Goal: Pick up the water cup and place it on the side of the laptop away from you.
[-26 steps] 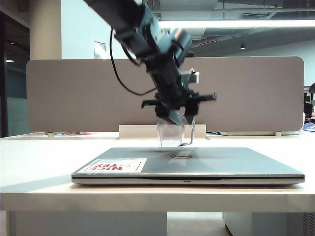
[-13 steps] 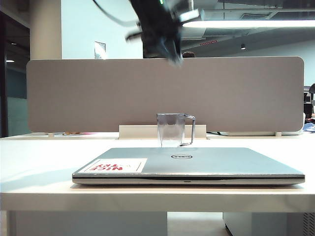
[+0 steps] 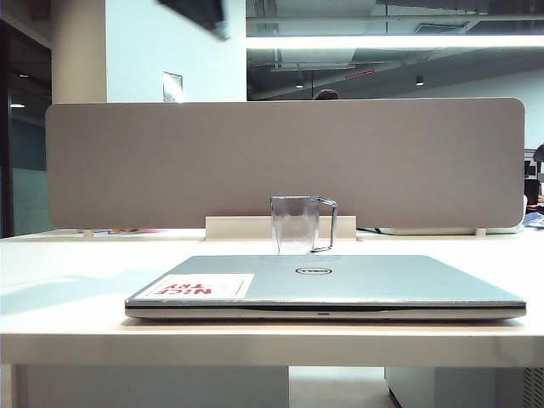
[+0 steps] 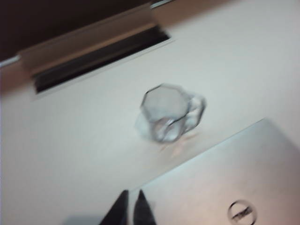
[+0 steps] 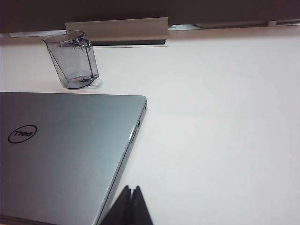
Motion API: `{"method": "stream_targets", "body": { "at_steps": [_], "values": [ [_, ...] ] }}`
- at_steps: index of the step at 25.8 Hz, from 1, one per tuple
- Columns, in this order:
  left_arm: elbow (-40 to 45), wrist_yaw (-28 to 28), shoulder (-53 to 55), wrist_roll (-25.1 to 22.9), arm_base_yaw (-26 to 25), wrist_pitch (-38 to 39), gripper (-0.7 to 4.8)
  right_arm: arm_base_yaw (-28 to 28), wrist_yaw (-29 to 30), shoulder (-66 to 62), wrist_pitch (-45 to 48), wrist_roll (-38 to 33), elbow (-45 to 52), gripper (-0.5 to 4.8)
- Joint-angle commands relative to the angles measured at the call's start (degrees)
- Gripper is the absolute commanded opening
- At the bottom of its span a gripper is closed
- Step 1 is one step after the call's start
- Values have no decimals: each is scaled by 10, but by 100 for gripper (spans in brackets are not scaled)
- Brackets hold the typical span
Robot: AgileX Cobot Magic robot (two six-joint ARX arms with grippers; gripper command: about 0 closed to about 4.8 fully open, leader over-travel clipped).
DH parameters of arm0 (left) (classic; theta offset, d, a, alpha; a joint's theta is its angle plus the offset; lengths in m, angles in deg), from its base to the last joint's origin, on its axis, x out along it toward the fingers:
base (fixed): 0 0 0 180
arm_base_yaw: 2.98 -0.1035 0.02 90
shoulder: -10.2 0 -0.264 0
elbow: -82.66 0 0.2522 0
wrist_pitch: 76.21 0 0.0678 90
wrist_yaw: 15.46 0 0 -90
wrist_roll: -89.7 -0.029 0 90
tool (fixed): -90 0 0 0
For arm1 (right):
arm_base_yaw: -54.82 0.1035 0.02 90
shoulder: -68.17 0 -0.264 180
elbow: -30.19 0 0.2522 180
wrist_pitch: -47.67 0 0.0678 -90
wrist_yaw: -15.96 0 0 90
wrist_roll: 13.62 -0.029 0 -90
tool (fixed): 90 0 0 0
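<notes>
The water cup (image 3: 297,225), clear and grey-tinted with a thin loop handle, stands upright on the table just behind the laptop (image 3: 340,285), whose lid is closed. Nothing touches the cup. A dark, blurred part of the left arm (image 3: 202,13) shows at the top edge of the exterior view. In the left wrist view my left gripper (image 4: 132,191) hangs high over the laptop's (image 4: 225,187) far edge, short of the water cup (image 4: 164,112), fingers together and empty. My right gripper (image 5: 131,186) is shut and empty beside the laptop's (image 5: 61,150) side edge, with the water cup (image 5: 72,58) far ahead.
A grey partition panel (image 3: 280,161) closes off the back of the table. A black cable slot (image 3: 255,228) lies just behind the cup, and the same cable slot (image 5: 117,28) shows in the right wrist view. A white sticker with red letters (image 3: 200,286) sits on the laptop lid.
My left gripper let go of the water cup, rose up and to the left out of most of the exterior view, and its jaws closed. The cup stayed standing behind the laptop.
</notes>
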Motion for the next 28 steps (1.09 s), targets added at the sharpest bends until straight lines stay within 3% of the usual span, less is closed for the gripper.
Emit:
{"method": "stream_targets", "body": {
  "at_steps": [1,5,7,18,25,28],
  "values": [
    [78,0,-52,0,-26,-43,17,0,0,1,6,2,3,-8],
    [222,0,-142,13,-51,-122,17,0,0,1,6,2,3,-8],
    [359,36,-226,40,-54,-207,17,0,0,1,6,2,3,-8],
    [702,90,-476,89,-58,-400,16,0,0,1,6,2,3,-8],
    [815,83,-607,122,-96,-400,16,0,0,1,6,2,3,-8],
    [868,77,-694,122,-139,-399,16,0,0,1,6,2,3,-8]
  ]
}}
